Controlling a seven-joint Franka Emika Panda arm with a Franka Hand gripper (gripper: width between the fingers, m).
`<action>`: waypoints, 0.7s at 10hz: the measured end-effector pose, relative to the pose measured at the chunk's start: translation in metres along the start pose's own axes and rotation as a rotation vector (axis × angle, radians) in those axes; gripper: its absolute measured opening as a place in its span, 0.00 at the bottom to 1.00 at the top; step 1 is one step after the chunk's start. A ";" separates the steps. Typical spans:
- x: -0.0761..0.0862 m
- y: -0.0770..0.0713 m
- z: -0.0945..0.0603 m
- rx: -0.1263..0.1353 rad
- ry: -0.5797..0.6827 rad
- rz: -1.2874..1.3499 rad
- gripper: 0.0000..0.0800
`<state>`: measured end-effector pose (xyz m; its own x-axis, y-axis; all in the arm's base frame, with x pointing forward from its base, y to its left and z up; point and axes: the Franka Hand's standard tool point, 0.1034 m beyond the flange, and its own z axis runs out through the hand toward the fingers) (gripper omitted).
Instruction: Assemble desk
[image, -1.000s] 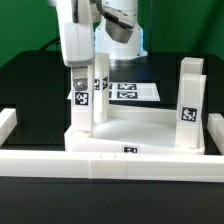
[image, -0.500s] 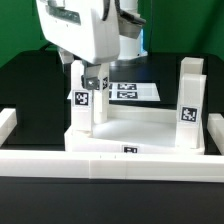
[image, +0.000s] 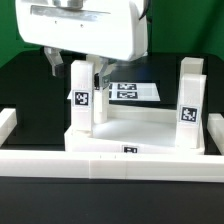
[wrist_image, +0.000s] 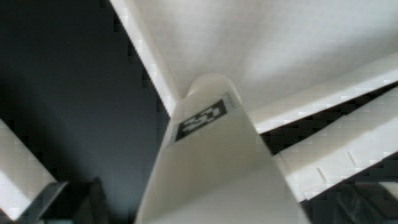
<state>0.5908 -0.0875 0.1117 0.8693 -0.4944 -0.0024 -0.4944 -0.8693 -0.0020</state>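
Observation:
The white desk tabletop (image: 140, 128) lies upside down with white square legs standing in its corner sockets. My gripper (image: 78, 68) hangs over the front leg (image: 80, 110) at the exterior view's left, its broad white hand filling the top of that view. In the wrist view this tagged leg (wrist_image: 210, 150) runs up between my jaws, and a dark gap separates it from one finger (wrist_image: 75, 200). The jaws stand apart, not pressing the leg. A second leg (image: 102, 92) stands just behind, and two more legs (image: 187, 110) stand at the exterior view's right.
The long low white barrier wall (image: 110, 160) runs across the front, with a short end (image: 6, 125) at the exterior view's left. The marker board (image: 135, 91) lies flat behind the tabletop. The table is black.
The hand has turned about the leg from its narrow side to its broad side facing the exterior camera. The leg's tag has stayed in place.

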 end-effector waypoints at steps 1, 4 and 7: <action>-0.001 -0.002 0.001 0.000 0.010 -0.091 0.81; -0.003 -0.003 0.004 -0.006 0.013 -0.274 0.81; -0.002 0.000 0.003 -0.013 0.015 -0.471 0.81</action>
<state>0.5894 -0.0867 0.1088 0.9989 -0.0455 0.0105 -0.0457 -0.9989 0.0127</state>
